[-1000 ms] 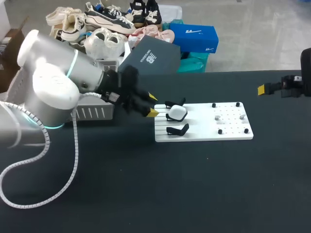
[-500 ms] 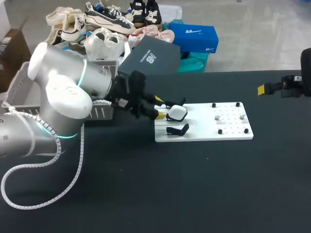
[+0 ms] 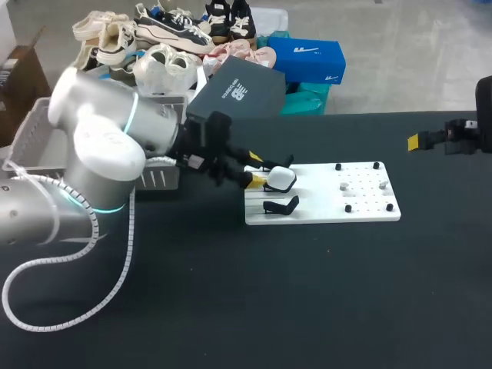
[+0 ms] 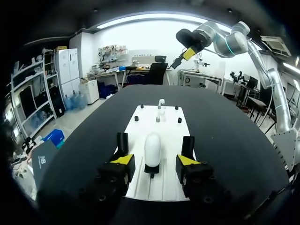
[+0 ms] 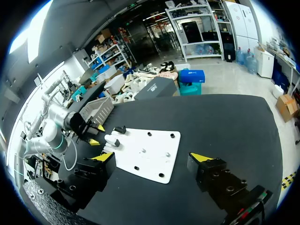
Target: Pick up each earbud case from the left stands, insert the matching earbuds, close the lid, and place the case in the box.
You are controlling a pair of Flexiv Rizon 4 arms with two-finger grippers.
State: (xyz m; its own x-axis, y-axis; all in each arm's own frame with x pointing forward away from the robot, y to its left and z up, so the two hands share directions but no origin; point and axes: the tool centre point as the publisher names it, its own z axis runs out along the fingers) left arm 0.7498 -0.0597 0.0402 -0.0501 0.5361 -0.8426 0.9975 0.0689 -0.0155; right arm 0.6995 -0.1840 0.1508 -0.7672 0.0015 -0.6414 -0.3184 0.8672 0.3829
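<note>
My left hand, partly open, faces the white earbud case, which sits centred just between its fingertips, untouched.

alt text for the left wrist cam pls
The left jaws stand open either side of a white earbud case, not touching it; the case sits upright on a black stand on the white board. Beyond the board, the right arm hangs above the table.
</note>
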